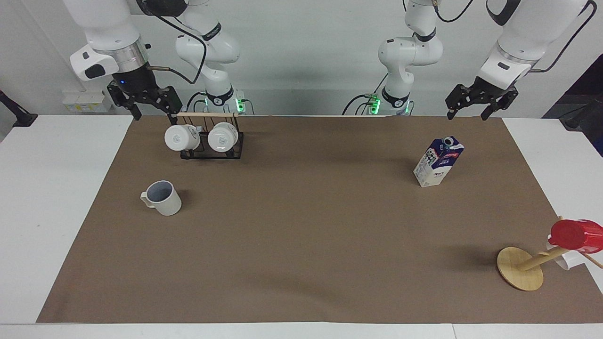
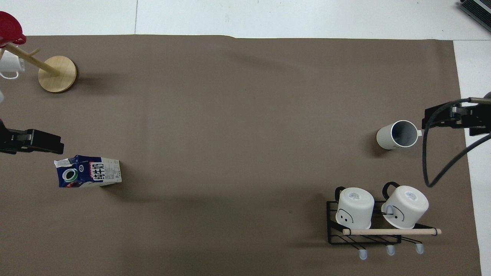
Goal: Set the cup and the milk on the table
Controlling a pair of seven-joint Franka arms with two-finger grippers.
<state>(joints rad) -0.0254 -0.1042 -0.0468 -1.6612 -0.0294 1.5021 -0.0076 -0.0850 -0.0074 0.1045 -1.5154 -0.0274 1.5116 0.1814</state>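
The wooden stand is clear of my work, cup and milk upright on the mat, left gripper and right gripper wide and empty, though I'd fear toppling either.

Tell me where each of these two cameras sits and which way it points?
Facing view: high across the table, looking at the robots; both arms show, right gripper and left gripper raised and open.
Overhead view: high above the robots' end, looking steeply down; only the left gripper and right gripper show at the edges.
Shared: cup, milk, brown mat, half a turn apart.
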